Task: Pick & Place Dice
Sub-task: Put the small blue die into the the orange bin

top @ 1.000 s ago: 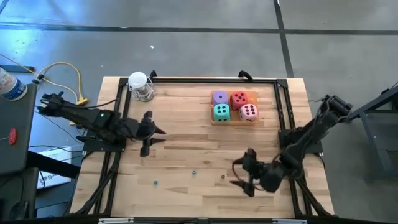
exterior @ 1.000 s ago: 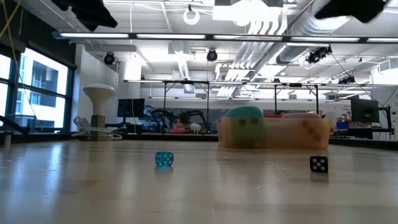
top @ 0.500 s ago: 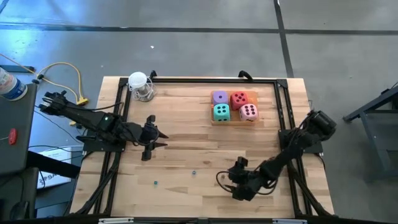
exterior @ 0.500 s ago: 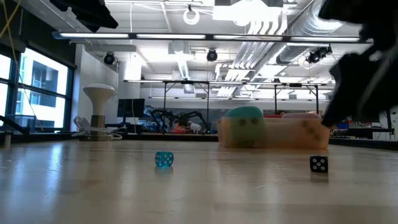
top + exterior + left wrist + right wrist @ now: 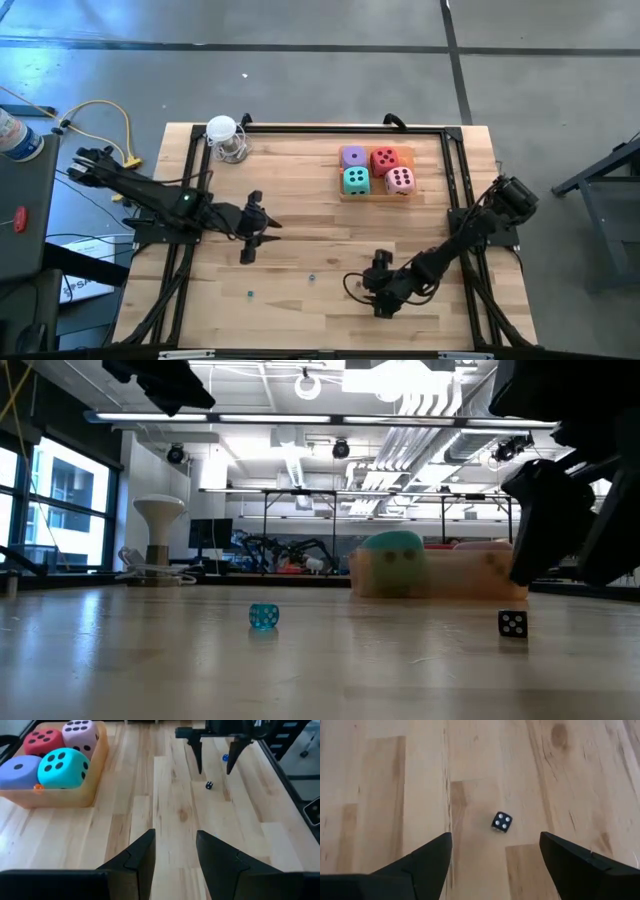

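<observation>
The dice, teal [image 5: 356, 180], purple [image 5: 352, 156], red [image 5: 385, 159] and pink [image 5: 400, 180], sit side by side in an orange tray [image 5: 95, 775] at the table's far right. No gripper touches them. My right gripper [image 5: 495, 837] is open low over the near right part of the table. Its fingers stand on either side of a tiny black die [image 5: 502, 821] that lies on the wood, and they do not touch it. My left gripper [image 5: 172, 852] hovers open over the table's left middle [image 5: 255, 230], with nothing between its fingers.
A tiny teal die [image 5: 263, 616] and another small bead [image 5: 311, 277] lie on the near part of the table. A white-topped wire stand [image 5: 224, 138] is at the far left corner. Black frame rails [image 5: 452, 170] run along the table's edges. Bare wood lies between the arms.
My right gripper has come down toward the table, turning as it went, and now stands over the tiny black die. My left gripper has gone a little toward the table's right and near edges. The dice in the tray have stayed put.
</observation>
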Motion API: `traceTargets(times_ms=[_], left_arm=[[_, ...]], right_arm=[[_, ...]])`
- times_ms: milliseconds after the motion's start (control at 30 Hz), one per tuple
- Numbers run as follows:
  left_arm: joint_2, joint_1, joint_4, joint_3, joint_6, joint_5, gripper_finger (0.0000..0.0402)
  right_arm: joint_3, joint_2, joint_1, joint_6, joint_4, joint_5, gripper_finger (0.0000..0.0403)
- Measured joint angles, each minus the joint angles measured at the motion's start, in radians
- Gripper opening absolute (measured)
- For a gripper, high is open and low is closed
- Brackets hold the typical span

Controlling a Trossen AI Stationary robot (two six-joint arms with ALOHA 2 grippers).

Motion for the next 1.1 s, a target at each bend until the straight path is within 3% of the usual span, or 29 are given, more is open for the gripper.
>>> traceTargets(times_ms=[267, 367, 500, 667, 833, 1100], left_arm=[[0.028, -0.016, 0.009, 0.000, -0.013, 0.021, 0.0136], [0.028, -0.028, 0.009, 0.000, -0.015, 0.027, 0.0136], [0.028, -0.045, 0.009, 0.000, -0.015, 0.026, 0.0136], [0.028, -0.053, 0.009, 0.000, 0.017, 0.026, 0.0136], [0.028, -0.050, 0.009, 0.000, 0.031, 0.026, 0.0136], [0.028, -0.049, 0.009, 0.000, 0.043, 0.025, 0.0136]], right_arm=[[0.001, -0.011, 0.003, 0.024, 0.029, -0.059, 0.0262], [0.002, -0.011, 0.000, 0.128, 0.004, -0.100, 0.0253], [0.002, -0.011, -0.004, 0.300, -0.034, -0.220, 0.0247], [0.002, -0.011, -0.003, 0.442, 0.040, -0.355, 0.0240], [0.002, -0.011, -0.003, 0.564, -0.035, -0.486, 0.0229], [0.002, -0.011, -0.026, 0.505, -0.084, -0.459, 0.0208]])
